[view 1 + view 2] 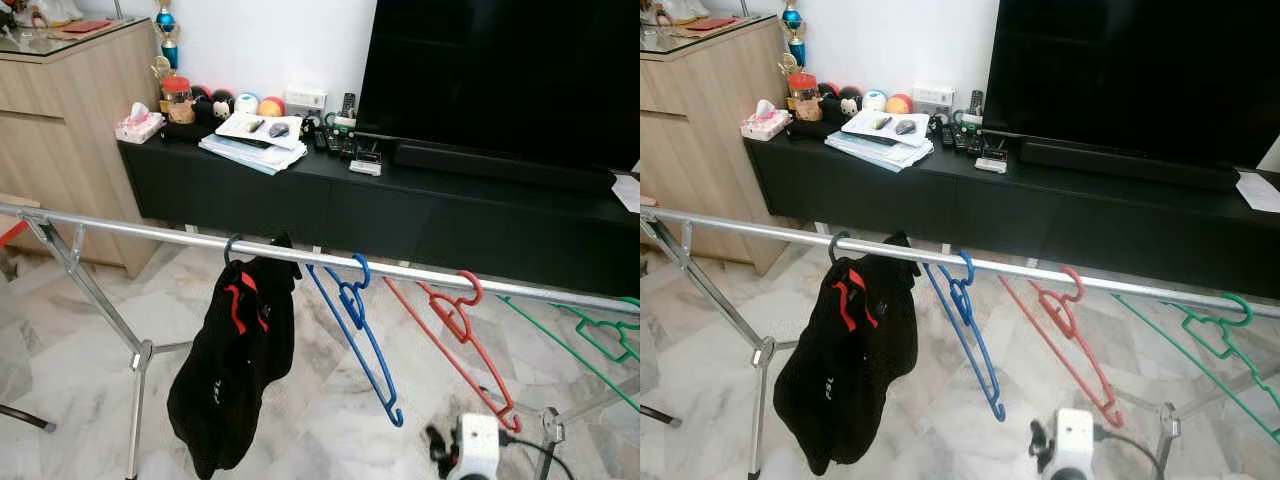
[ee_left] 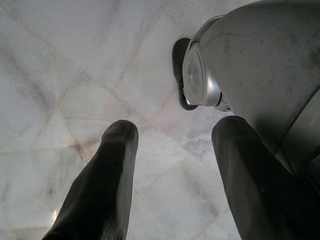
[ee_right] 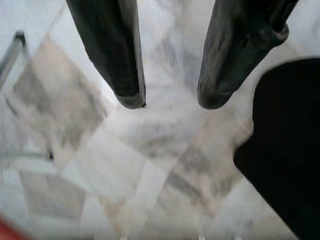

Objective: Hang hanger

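A silver clothes rail (image 1: 180,238) crosses the room before me. A black garment with red trim (image 1: 235,350) hangs from it on a dark hanger hook (image 1: 231,245). Further right hang a bare blue hanger (image 1: 352,310), a red hanger (image 1: 455,320) and a green hanger (image 1: 600,335). My left gripper (image 2: 172,135) is open over the marble floor, beside a silver part of my own body (image 2: 260,70). My right gripper (image 3: 170,100) is open too, above the floor with nothing between its fingers.
A black TV console (image 1: 400,200) with a large TV (image 1: 500,70) stands behind the rail, with papers, remotes and small toys on top. A wooden cabinet (image 1: 60,130) is at the left. The rail's folding legs (image 1: 140,355) stand on the floor.
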Tool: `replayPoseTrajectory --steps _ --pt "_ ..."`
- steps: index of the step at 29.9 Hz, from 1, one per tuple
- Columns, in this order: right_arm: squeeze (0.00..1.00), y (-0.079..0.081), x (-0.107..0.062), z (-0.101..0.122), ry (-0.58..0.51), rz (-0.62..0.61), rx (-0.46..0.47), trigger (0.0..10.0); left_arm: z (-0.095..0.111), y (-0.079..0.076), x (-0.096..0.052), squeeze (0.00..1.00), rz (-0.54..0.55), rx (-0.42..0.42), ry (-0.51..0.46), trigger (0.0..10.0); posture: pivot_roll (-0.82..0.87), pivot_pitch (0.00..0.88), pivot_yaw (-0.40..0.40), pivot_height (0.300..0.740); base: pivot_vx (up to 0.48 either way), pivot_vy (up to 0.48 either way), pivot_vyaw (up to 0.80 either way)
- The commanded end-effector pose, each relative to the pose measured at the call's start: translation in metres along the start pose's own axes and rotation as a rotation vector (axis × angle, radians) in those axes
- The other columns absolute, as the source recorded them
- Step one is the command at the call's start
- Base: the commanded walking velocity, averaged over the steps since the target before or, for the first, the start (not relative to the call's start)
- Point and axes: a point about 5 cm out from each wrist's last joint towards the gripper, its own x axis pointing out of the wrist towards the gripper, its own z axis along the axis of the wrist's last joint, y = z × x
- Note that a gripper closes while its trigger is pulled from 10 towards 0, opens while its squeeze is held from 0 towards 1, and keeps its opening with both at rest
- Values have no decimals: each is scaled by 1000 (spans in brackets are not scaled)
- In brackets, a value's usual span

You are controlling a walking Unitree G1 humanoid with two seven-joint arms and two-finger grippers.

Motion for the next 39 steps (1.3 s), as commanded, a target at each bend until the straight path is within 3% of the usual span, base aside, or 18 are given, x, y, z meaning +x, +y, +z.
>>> replayPoseTrajectory --steps 1,4,10,15,22,24,39 --pt "0 -3 -4 -16 83 -26 43 10000 4 -31 1 0 -98 -3 -8 10000 53 27 -126 740 0 0 0" --pt "0 -10 -10 -34 179 -84 125 10000 6 -30 2 0 -96 -5 -13 10000 57 20 -124 740 0 0 0" --pt "0 -27 -23 -56 290 -158 179 10000 8 -29 2 0 -90 1 -21 10000 63 3 -105 740 0 0 0" --pt "0 -29 -23 -54 280 -136 184 10000 9 -27 2 0 -78 -6 -25 10000 59 3 -103 740 0 0 0" --pt "0 -45 -30 -59 307 -164 174 10000 7 -30 2 0 -85 5 -19 10000 49 0 -106 740 0 0 0" --pt "0 -41 -27 -56 310 -155 168 10000 6 -32 2 0 -89 6 -17 10000 48 0 -110 740 0 0 0" --pt "0 -48 -26 -51 323 -122 98 10000 6 -47 1 0 -120 10 -17 10000 23 0 -130 740 0 0 -718"
